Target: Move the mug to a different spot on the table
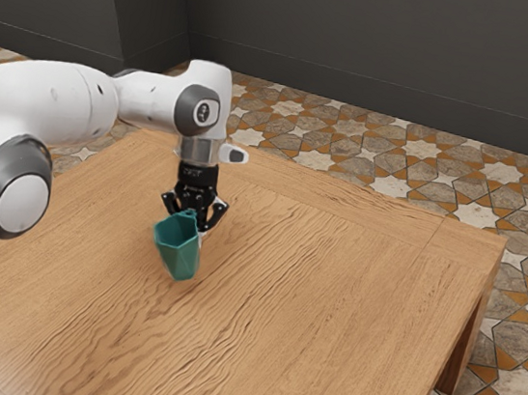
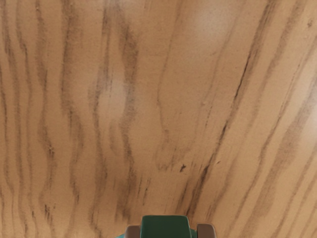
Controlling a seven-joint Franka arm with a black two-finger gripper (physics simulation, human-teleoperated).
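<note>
Black gripper (image 1: 193, 219): fingers closed on the handle of the mug (image 1: 178, 247).
Wrist view: pads (image 2: 132, 231) squeeze the green handle from both sides; the exterior view gives the whole cup.
Mug look: teal, faceted, tilted.
Mug place: just below the gripper, on the near-left part of the wooden table (image 1: 328, 303), perhaps touching it.

Table (image 1: 329, 294) — grained wood, satin; mug (image 1: 178, 245) — matt green.
</note>
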